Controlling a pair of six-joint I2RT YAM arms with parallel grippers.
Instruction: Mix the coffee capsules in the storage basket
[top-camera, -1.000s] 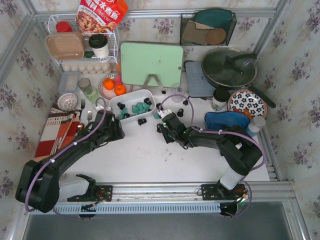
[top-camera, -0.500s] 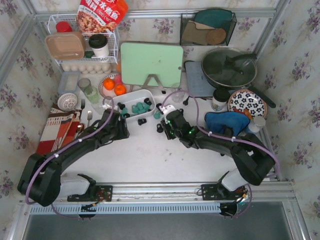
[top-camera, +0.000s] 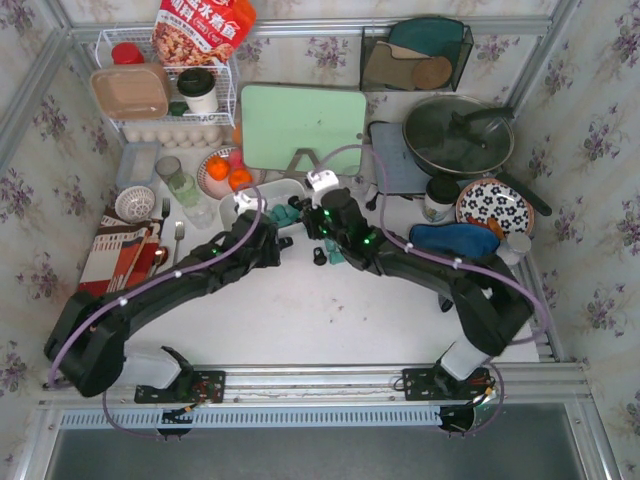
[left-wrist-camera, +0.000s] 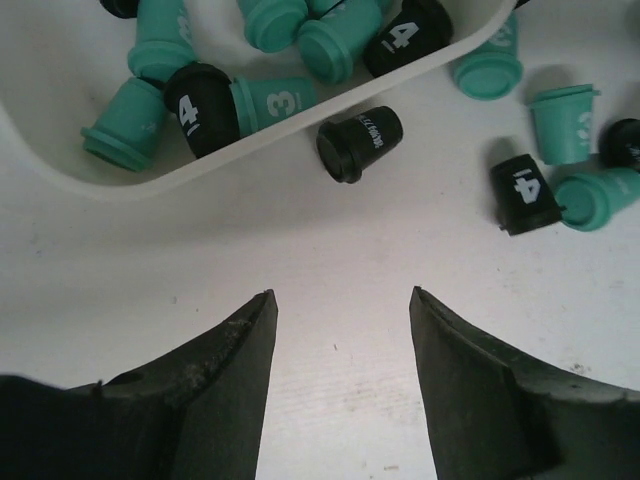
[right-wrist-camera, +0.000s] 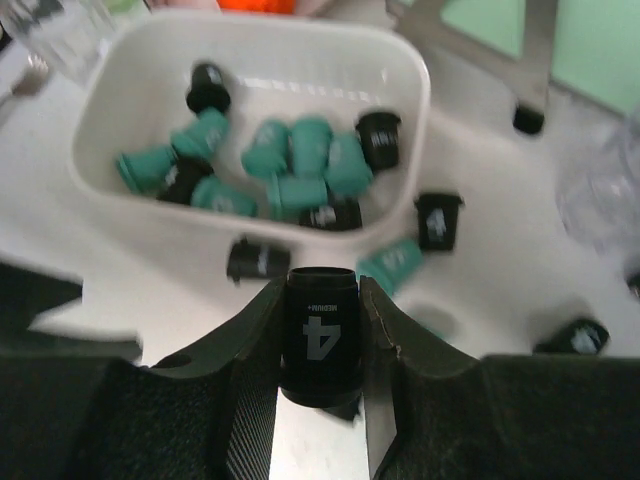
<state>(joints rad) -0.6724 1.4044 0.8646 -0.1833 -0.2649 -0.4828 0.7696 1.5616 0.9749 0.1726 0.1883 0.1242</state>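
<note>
The white storage basket (right-wrist-camera: 420, 95) holds several teal and black coffee capsules (right-wrist-camera: 300, 160). In the top view its rim (top-camera: 285, 186) is half hidden by both arms. My right gripper (right-wrist-camera: 320, 284) is shut on a black capsule marked 4 (right-wrist-camera: 320, 340), held upright above the table just in front of the basket. My left gripper (left-wrist-camera: 341, 292) is open and empty, low over the table, near the basket's front wall (left-wrist-camera: 200, 170). A black capsule (left-wrist-camera: 360, 143) lies on its side outside that wall. Several more teal and black capsules (left-wrist-camera: 565, 120) lie loose on the table to the right.
A green cutting board (top-camera: 303, 125) stands on a rack behind the basket. A plate of oranges (top-camera: 225, 170) and a glass (top-camera: 185, 185) sit to its left. A lidded pan (top-camera: 458, 135), a patterned plate (top-camera: 495, 205) and a blue cloth (top-camera: 452, 240) are at the right.
Both arms have reached farther from their bases toward the basket. The right gripper has carried its black capsule up and left. The left gripper has moved right along the basket's front.
</note>
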